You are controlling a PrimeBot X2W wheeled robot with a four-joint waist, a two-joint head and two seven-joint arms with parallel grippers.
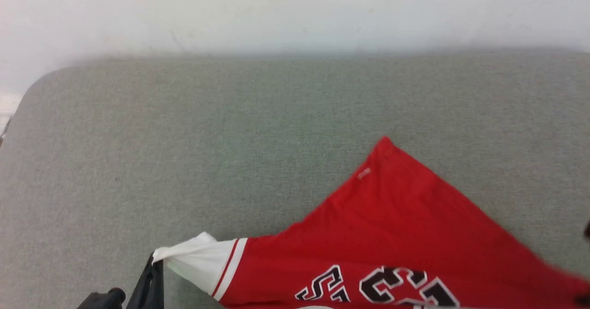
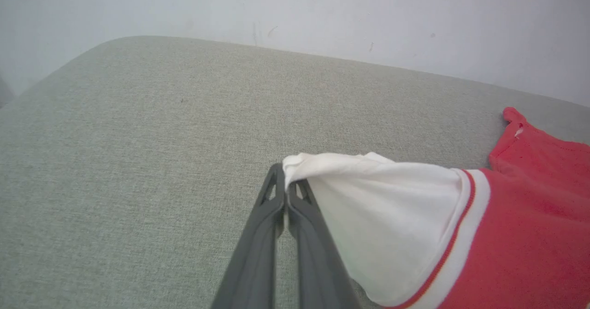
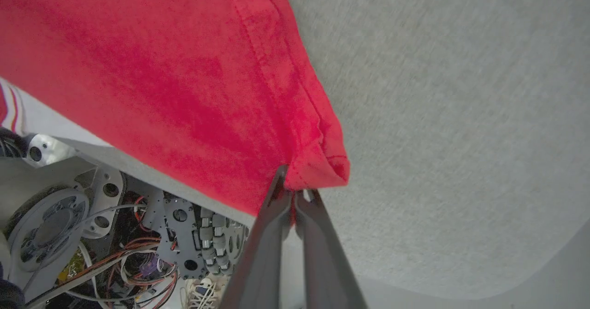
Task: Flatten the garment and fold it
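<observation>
Our left fingers (image 2: 285,193) were shut on the white sleeve (image 2: 382,207) of the shirt (image 1: 392,216); our right fingers (image 3: 291,200) were shut on its hem (image 3: 322,161).

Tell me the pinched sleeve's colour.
White sleeve with a thin red stripe; clearest in the left wrist view.

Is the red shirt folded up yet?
Not folded: the garment is held stretched, left gripper pinching the white sleeve, right gripper pinching a red corner.

garment (image 1: 392,235) lies on the padded surface (image 1: 184,138), lower right of the head frame. left gripper (image 1: 156,263) at lower left, touching its sleeve tip. wall (image 1: 295,9) behind, along the top.
</observation>
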